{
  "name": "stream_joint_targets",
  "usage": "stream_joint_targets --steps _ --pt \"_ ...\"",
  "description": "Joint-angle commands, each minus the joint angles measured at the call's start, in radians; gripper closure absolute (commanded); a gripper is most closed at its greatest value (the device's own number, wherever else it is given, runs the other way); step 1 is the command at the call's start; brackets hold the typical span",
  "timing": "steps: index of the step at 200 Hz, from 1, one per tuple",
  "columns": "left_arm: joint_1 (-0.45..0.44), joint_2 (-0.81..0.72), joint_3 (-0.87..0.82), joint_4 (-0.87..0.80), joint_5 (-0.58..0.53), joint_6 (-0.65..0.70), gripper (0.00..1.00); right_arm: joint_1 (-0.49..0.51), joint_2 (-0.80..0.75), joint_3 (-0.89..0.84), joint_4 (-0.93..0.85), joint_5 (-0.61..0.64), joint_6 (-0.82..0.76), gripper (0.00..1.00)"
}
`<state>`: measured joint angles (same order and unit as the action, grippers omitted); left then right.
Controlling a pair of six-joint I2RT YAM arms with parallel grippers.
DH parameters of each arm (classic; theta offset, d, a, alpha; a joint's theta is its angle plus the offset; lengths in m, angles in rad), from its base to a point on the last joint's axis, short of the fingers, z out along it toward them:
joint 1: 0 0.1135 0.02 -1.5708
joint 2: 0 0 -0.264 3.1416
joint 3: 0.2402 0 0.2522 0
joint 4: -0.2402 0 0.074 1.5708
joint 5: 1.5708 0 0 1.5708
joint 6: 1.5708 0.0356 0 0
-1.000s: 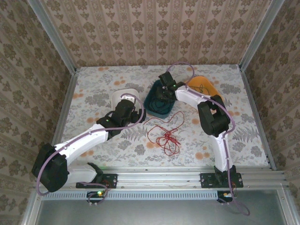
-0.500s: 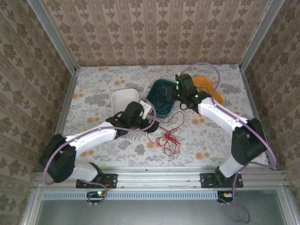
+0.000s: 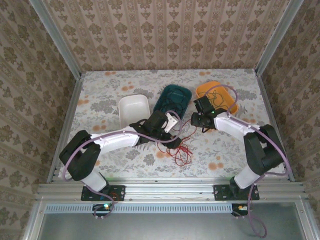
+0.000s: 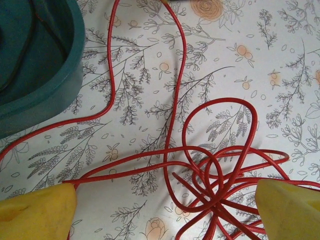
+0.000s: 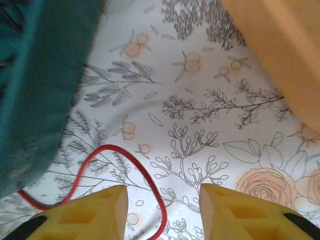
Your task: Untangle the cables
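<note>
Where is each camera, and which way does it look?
Top external: above, behind the arm bases, facing down on flowery table; left arm, right arm show.
Left wrist: arm-mounted, faces down at tangled thin red cable; open left gripper shows.
Right wrist: arm-mounted, faces down between dark teal plastic tray and orange plastic tray; half-open right gripper shows.
Both wrists share the cable and teal tray.

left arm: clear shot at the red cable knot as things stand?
Probably yes. The left gripper hangs open over the red cable knot, which lies between its fingers, nearer one of them. Nothing covers it; the teal bin sits off to the side.
</note>
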<state>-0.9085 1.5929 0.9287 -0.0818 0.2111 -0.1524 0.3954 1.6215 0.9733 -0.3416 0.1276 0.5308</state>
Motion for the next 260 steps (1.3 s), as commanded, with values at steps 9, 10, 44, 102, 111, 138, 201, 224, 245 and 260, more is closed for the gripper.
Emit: stream_joint_targets --steps 9,10,44,102,111,138,201,224,245,260 --pt "-0.015 0.027 0.033 -0.017 0.034 0.041 0.07 -0.001 0.086 0.006 0.022 -0.028 0.018 0.59" --pt "-0.017 0.027 0.032 -0.016 0.033 0.041 0.07 -0.001 0.087 0.006 0.023 -0.028 0.018 0.59" --pt "-0.03 0.055 0.037 -0.012 0.037 0.045 0.07 0.0 0.113 -0.024 0.06 -0.045 0.036 0.87" --pt "-0.05 0.15 0.056 -0.017 -0.025 0.063 0.08 -0.001 -0.14 -0.108 0.023 0.084 0.045 1.0" --pt "-0.05 0.162 0.059 -0.018 -0.03 0.063 0.08 0.0 -0.211 -0.118 0.011 0.106 0.049 1.0" --pt "-0.05 0.183 0.055 -0.014 -0.043 0.065 0.08 0.0 -0.443 -0.121 -0.008 0.168 0.041 1.0" --pt "-0.041 0.196 0.031 0.015 -0.064 0.052 0.07 0.0 -0.738 0.042 0.017 0.335 -0.075 1.0" --pt "-0.039 0.195 0.026 0.022 -0.064 0.051 0.07 0.0 -0.78 0.094 0.071 0.372 -0.123 1.0" --pt "-0.035 0.187 0.013 0.037 -0.062 0.047 0.07 -0.001 -0.805 0.126 0.127 0.361 -0.164 1.0" --pt "-0.03 0.181 0.005 0.051 -0.058 0.043 0.07 -0.001 -0.823 0.123 0.194 0.334 -0.192 1.0"
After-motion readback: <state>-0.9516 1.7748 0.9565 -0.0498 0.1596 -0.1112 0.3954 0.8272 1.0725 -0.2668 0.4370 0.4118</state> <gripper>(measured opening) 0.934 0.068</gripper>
